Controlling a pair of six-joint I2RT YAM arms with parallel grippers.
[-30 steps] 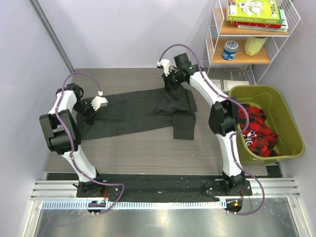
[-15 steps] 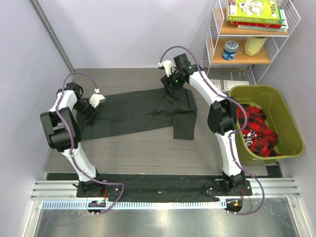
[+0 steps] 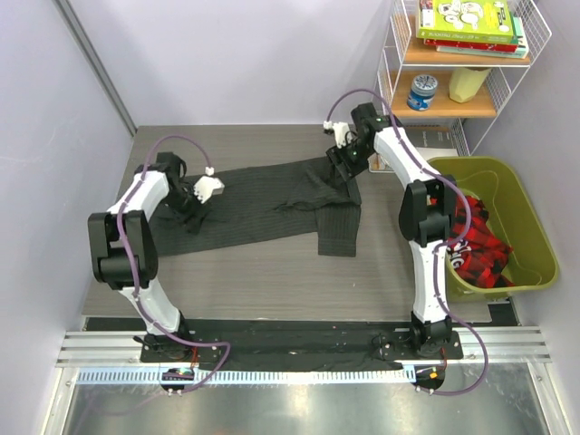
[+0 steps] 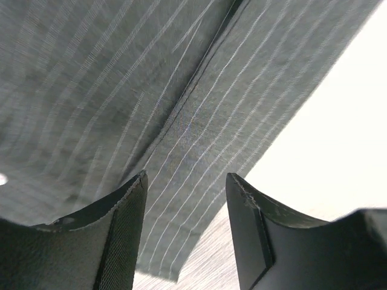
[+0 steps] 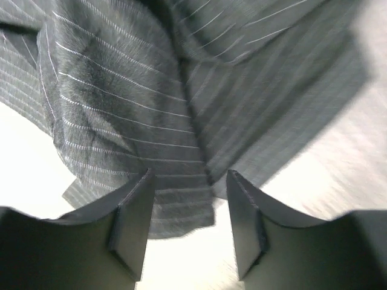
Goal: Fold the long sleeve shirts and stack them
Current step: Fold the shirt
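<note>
Lying where: the long sleeve shirt (image 3: 263,204) is stretched sideways across the far half of the desk (image 3: 272,281). It is dark pinstriped cloth, rumpled towards its right end, with one flap (image 3: 337,231) pointing at the near edge.
Robot's left: the left fingers (image 4: 118,241) are spread apart with nothing between them. They hover over the shirt's left part, where a seam and a free hem edge run underneath.
Robot's right: the right fingers (image 5: 245,229) are also spread and empty. They sit above the bunched cloth at the shirt's far right corner, and a loose edge reaches the gap between them.
Step in hand: by my reading, each arm is lining up a hold on its own end so the shirt can be pulled flat or folded over.
Doing it well: each pair should come down astride a single edge of cloth, not a heap. On the right that means choosing the outermost layer of the bunch. Both should then close before either arm lifts, and the arms should pull evenly so the pinstripes stay straight.
Risk: catching two layers on the right would drag the wrinkle along instead of opening it.
Round about: a green bin (image 3: 471,165) holding red checked cloth (image 3: 467,240) stands well to the right of the shirt, and a wire shelf (image 3: 394,82) stands behind it.
</note>
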